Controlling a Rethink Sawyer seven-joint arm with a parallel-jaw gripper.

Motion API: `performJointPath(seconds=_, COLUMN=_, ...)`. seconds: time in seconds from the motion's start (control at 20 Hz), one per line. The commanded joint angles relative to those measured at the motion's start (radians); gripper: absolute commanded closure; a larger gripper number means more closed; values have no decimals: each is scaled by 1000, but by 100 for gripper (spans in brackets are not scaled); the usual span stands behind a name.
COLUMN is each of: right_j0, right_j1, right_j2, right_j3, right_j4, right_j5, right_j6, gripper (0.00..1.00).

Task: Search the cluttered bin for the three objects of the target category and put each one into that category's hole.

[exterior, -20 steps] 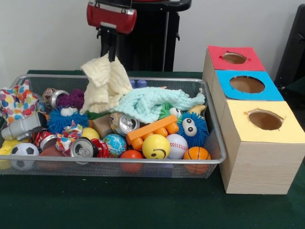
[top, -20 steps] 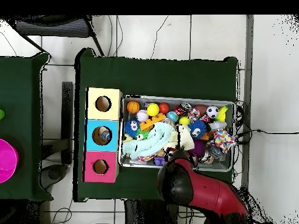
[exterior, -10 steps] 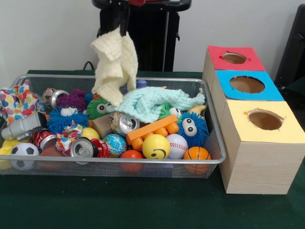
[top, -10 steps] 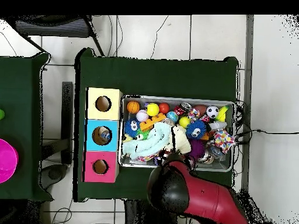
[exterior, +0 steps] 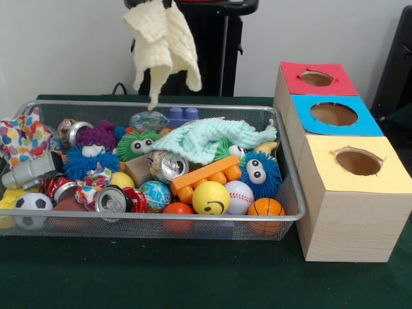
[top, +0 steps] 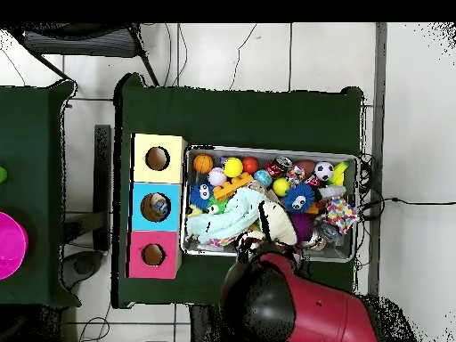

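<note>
A cream cloth (exterior: 162, 44) hangs high above the bin's (exterior: 291, 193) far side. Its top is cut off, so the gripper's state can't be told. No writing reads.

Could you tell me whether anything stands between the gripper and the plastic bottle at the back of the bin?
Yes. A cream cloth hangs from the top of the front view, above the clear plastic bottle at the far side of the bin. The gripper itself is out of sight. The mint cloth lies beside the bottle, not over it.
</note>
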State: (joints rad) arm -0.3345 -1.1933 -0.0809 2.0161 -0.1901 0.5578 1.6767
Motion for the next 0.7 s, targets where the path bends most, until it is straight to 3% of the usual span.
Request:
performJointPath(seconds=0.05, right_j0=-46, right_j1=-14, right_j2=10, right_j3=-55, right_j4=-51, right_j5=78, right_j6=-11, gripper=100)
performJointPath(seconds=0.4, right_j0=-87, right_j1=79, right_j2=51, right_j3=6, right_j4=-54, right_j5=-87, right_j6=34, gripper=100)
performJointPath(seconds=0.7, right_j0=-62, right_j1=135, right_j2=58, right_j3=8, right_j4=-48, right_j5=-153, right_j6=91, gripper=100)
